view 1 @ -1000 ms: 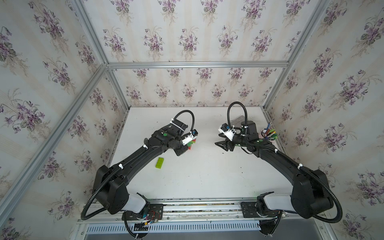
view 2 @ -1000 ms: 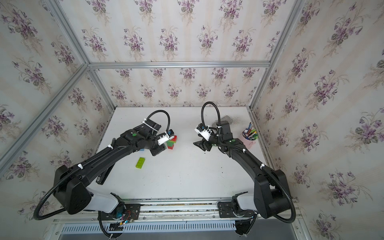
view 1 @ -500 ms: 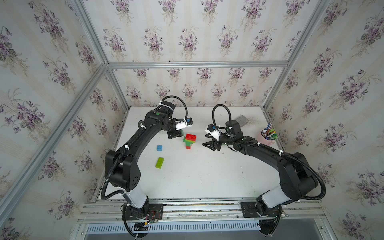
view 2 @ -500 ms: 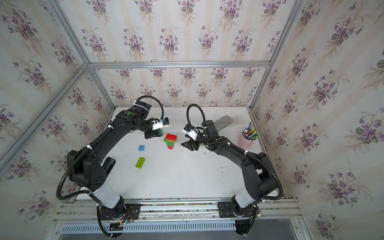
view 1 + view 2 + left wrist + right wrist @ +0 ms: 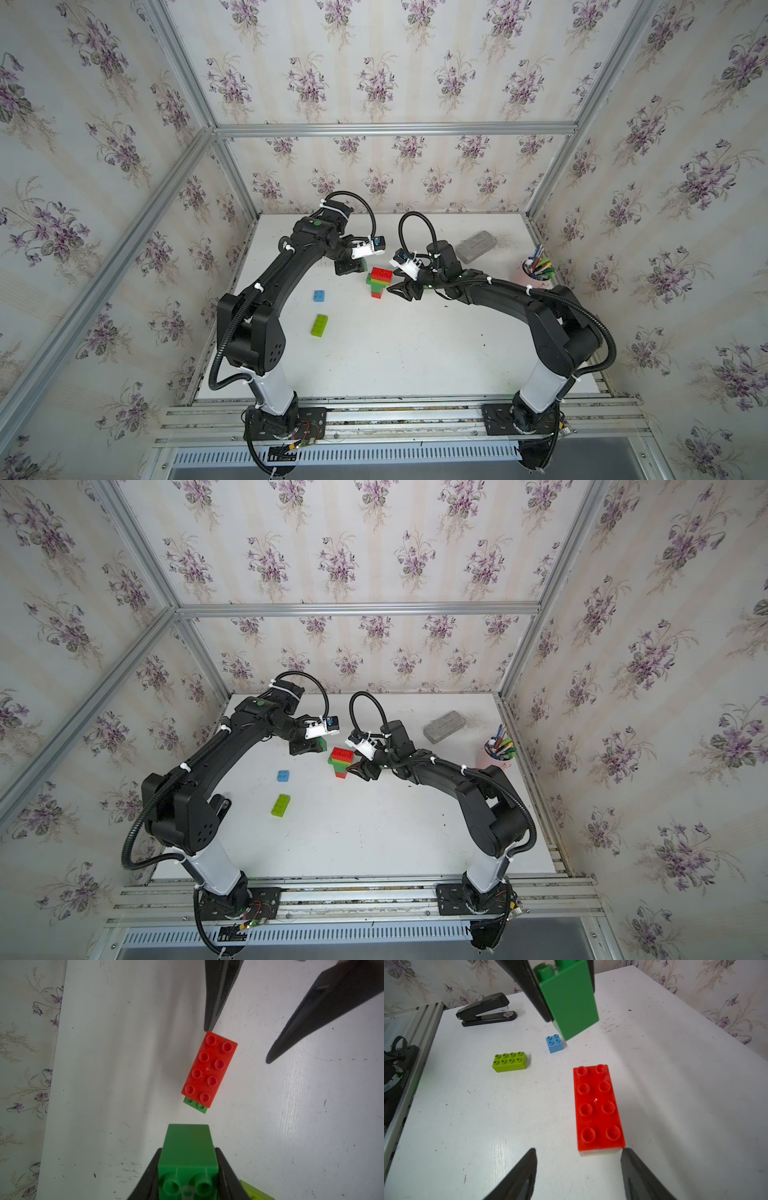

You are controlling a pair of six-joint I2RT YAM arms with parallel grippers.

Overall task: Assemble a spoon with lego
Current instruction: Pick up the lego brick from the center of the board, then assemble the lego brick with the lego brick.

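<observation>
The partly built spoon [image 5: 379, 281] stands on the white table [image 5: 415, 345] as a small stack with an oblong red brick [image 5: 598, 1107] on top. Green, lime and red layers show below it in both top views. My left gripper [image 5: 188, 1167] is shut on a dark green brick [image 5: 188, 1147], held above the table just back-left of the stack. My right gripper [image 5: 579, 1153] is open right beside the stack, one fingertip [image 5: 626, 1152] close to its near corner. A small blue brick [image 5: 319, 296] and a lime oblong brick [image 5: 319, 324] lie loose to the left.
A grey block [image 5: 476, 247] lies at the back right. A pink cup of pens [image 5: 538, 274] stands by the right wall. A black stapler [image 5: 485, 1009] sits near the table's left edge. Wallpapered walls enclose the table on three sides.
My left arm has swung toward the back, uncovering the stack and the blue brick, still holding the green brick. My right gripper has moved left up to the stack.
</observation>
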